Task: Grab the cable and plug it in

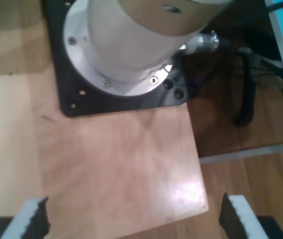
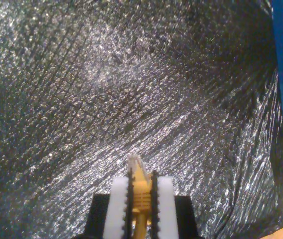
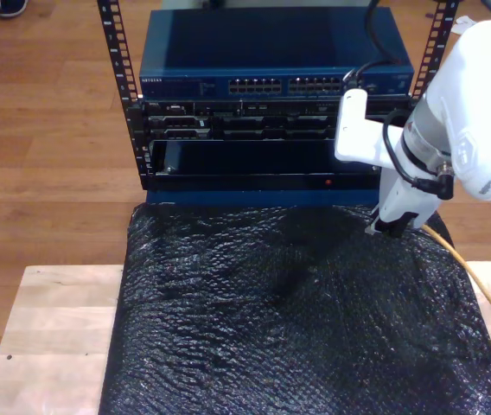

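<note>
My second gripper (image 2: 140,181) is shut on the yellow-orange cable (image 2: 140,196), whose clear plug (image 2: 135,163) sticks out past the white pads. In the exterior view this gripper (image 3: 391,228) hangs well above the far part of a black crinkled sheet (image 3: 289,328), toward the exterior view's right. From it the cable (image 3: 479,290) trails off to that view's lower right. Behind the sheet stands a blue network switch (image 3: 271,60) with rows of ports (image 3: 289,86). My first gripper (image 1: 134,219) is open over a bare wooden board (image 1: 121,169), with nothing between its fingers.
The switch sits in a black rack (image 3: 263,138) with perforated posts (image 3: 114,52) and dark units beneath it. The sheet covers a pale wooden table (image 3: 47,337). An arm's round base (image 1: 126,45) on a black plate, with black cables (image 1: 246,84) beside it, lies beyond my first gripper.
</note>
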You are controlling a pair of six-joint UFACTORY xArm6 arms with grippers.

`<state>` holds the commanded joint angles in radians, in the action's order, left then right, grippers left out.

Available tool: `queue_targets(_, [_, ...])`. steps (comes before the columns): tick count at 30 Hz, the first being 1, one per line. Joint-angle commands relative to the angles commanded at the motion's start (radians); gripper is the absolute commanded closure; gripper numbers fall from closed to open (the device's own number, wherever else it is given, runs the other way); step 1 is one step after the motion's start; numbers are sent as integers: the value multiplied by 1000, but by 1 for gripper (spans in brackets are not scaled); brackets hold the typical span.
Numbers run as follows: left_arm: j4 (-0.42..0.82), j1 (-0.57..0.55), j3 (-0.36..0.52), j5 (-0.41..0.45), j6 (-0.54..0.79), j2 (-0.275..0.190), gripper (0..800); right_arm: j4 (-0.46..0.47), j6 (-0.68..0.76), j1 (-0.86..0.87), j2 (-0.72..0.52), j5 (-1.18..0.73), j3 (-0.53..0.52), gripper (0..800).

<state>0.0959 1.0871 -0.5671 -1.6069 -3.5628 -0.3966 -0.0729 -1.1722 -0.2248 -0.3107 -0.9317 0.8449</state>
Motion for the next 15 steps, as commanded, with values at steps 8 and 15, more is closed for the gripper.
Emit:
queue_targets(8, [71,21,158,8,69,-133,1,0,0,0,8,0,-8,799])
queue_targets(15, [80,72,227,32,114,-160,1,0,0,-5,6,0,-11,799])
